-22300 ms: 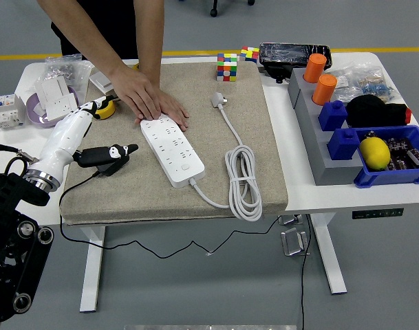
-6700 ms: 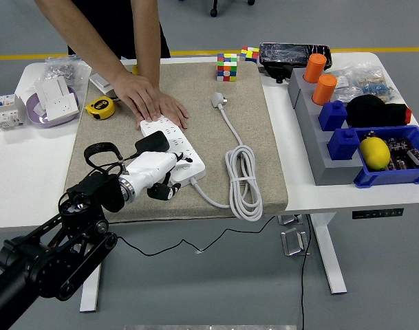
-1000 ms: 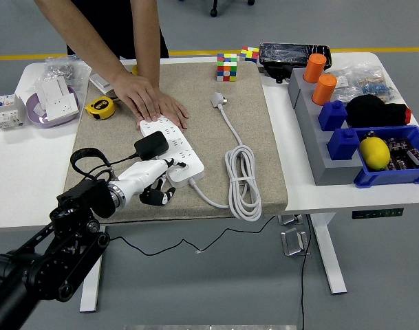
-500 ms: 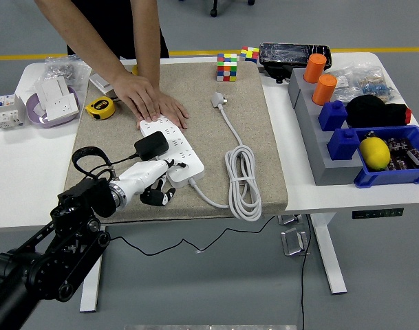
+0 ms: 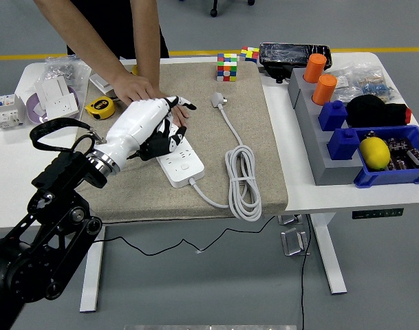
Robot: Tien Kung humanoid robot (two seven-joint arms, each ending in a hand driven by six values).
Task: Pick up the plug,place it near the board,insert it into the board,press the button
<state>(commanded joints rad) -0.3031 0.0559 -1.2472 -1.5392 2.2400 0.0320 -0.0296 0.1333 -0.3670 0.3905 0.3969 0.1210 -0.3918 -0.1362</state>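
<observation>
The white power strip (image 5: 182, 163) lies slantwise on the beige mat (image 5: 250, 137); only its near half shows. My left hand (image 5: 162, 130), white with black fingers, hovers over the strip's far half. Its forefinger (image 5: 186, 105) is stretched toward the far right and the other fingers are curled under the palm, with nothing seen in their grasp. The black plug is hidden beneath the hand, and my arm's own black cable (image 5: 53, 126) loops up over my forearm. A person's hand (image 5: 135, 88) rests by the strip's far end, partly behind my hand.
The strip's white cord (image 5: 244, 180) lies coiled on the mat, its white plug (image 5: 217, 100) at the far end. A yellow tape measure (image 5: 98, 107), Rubik's cubes (image 5: 227, 67), a grey rack with orange cylinders (image 5: 320, 86) and a blue bin holding a lemon (image 5: 374, 152) surround the mat.
My left hand rose from the strip's near-left side and swung farther and right, over the strip's far half. It now covers the black plug that stood on the strip.
</observation>
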